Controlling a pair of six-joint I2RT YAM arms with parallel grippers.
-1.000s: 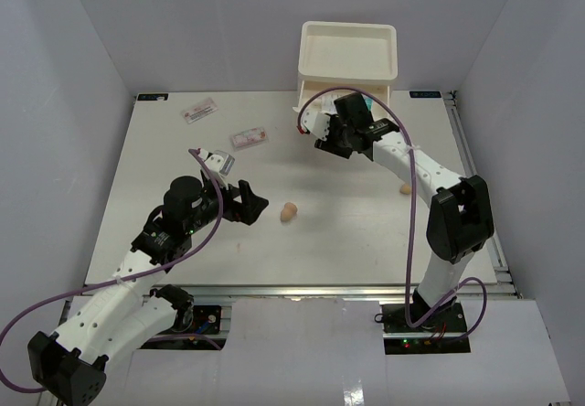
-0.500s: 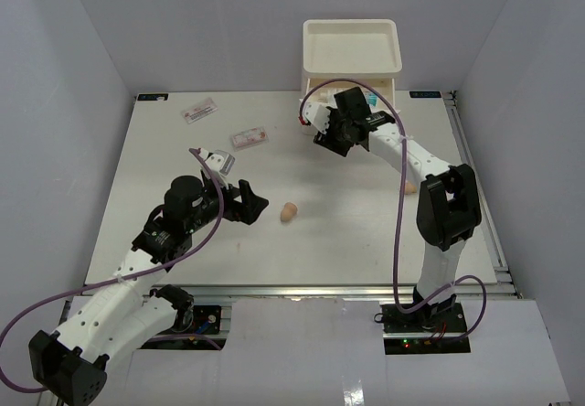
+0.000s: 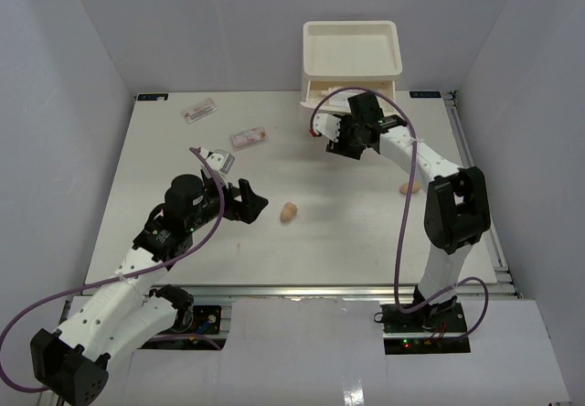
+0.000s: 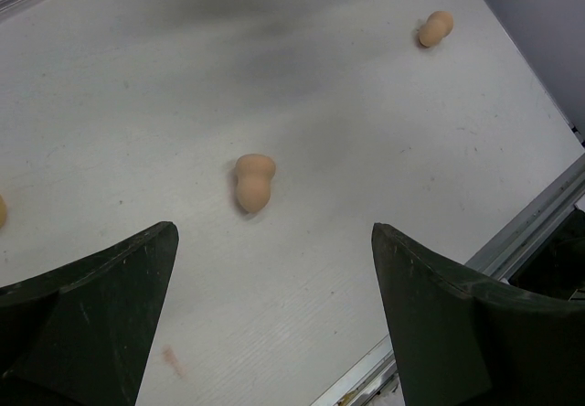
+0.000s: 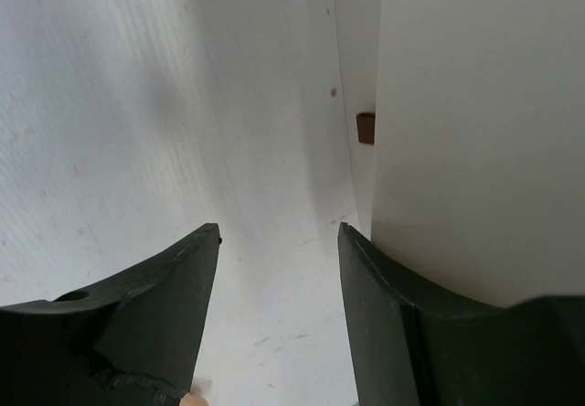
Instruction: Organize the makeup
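A peach sponge [image 3: 288,211] lies mid-table, just right of my open, empty left gripper [image 3: 258,208]. In the left wrist view the sponge [image 4: 254,182] lies ahead between the fingers of that gripper [image 4: 274,228]. A second sponge [image 3: 409,187] lies to the right and also shows in the left wrist view [image 4: 435,28]. Two flat pink packets [image 3: 198,110] [image 3: 248,137] lie at the back left. My right gripper [image 3: 322,124] is open and empty at the front left corner of the white drawer box [image 3: 352,58]. The tube and the bottle are hidden.
In the right wrist view the box wall [image 5: 457,104] with a brown handle [image 5: 366,127] stands close beside the right finger of my right gripper [image 5: 279,228]. The table's metal front rail [image 4: 512,241] runs near the left gripper. Grey walls enclose the table.
The drawer that stuck out at the box's front left is still open. My right gripper has drawn back a little to the right. The left arm has not moved.
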